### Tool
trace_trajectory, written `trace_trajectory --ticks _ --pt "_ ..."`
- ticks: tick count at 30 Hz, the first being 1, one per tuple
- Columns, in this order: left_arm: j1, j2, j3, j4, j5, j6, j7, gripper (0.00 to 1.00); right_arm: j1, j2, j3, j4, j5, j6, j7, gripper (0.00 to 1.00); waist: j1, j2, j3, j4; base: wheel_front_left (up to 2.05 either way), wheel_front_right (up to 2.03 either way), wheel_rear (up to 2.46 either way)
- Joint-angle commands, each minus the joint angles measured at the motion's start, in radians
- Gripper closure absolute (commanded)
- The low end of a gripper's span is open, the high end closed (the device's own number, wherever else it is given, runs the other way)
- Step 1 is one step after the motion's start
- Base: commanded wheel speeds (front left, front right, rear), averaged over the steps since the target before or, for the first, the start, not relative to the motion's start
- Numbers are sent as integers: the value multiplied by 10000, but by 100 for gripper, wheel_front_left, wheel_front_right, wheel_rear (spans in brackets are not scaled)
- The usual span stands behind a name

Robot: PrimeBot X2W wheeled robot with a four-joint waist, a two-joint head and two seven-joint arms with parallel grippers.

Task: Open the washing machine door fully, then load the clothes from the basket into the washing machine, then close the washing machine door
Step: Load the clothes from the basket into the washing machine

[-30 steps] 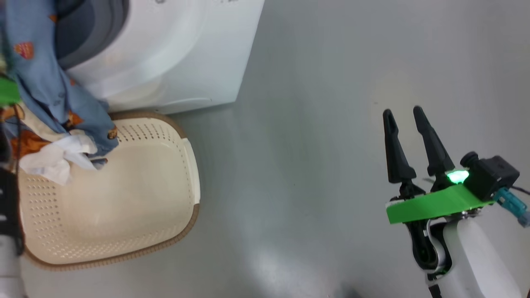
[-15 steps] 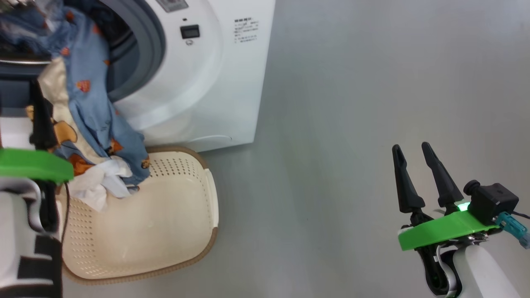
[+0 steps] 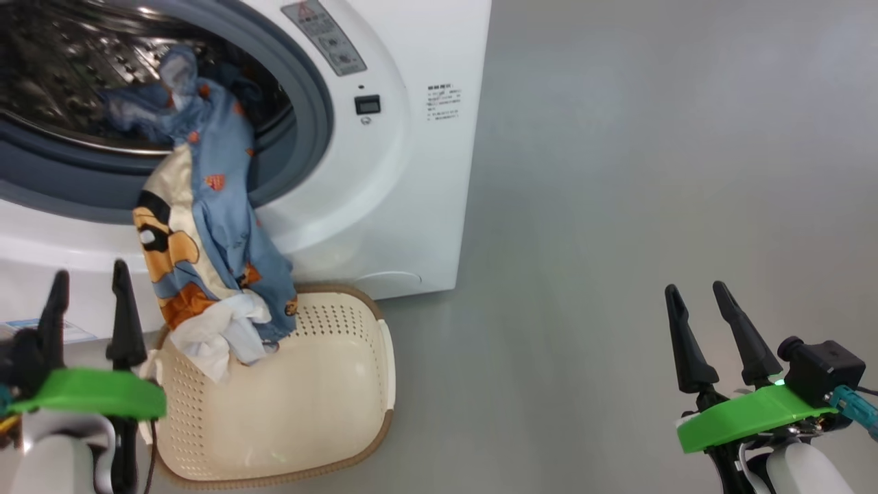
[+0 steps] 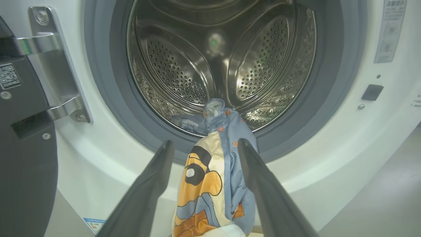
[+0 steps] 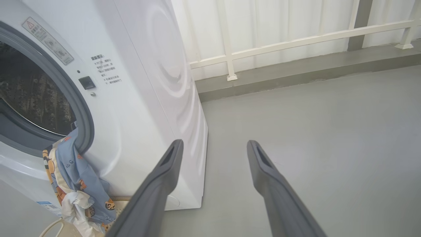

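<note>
the white washing machine (image 3: 425, 206) stands at the far left on a grey floor (image 3: 617, 206). the washing machine door (image 4: 26, 171) is swung open to the left on steel hinges. the clothes (image 3: 219, 226), light blue with orange bears plus a cream piece, drape out of the steel drum (image 4: 213, 65) over the grey rubber ring and hang down into the cream basket (image 3: 343, 322), which sits on the floor just in front of the machine. the left claw (image 3: 90, 271) hovers by the basket's left edge, fingers spread, grasping nothing. the right claw (image 3: 694, 287) hangs over bare floor well to the right, also released and empty.
</note>
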Motion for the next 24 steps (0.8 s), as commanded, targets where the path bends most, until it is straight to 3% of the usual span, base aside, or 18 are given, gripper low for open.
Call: trace_trajectory --ticks 1,13,24 --pt "236 295 337 -441 156 6 -55 0 109 -188 184 -171 42 56 -80 0 0 0 -393 208 0 0 0" --pt "2191 43 341 -1525 231 6 -55 0 798 -410 220 -63 117 56 -80 0 0 0 -1358 498 0 0 0" --pt "3202 -97 499 -2416 303 6 -55 0 1179 -528 175 -141 120 56 -80 0 0 0 -1567 632 0 0 0"
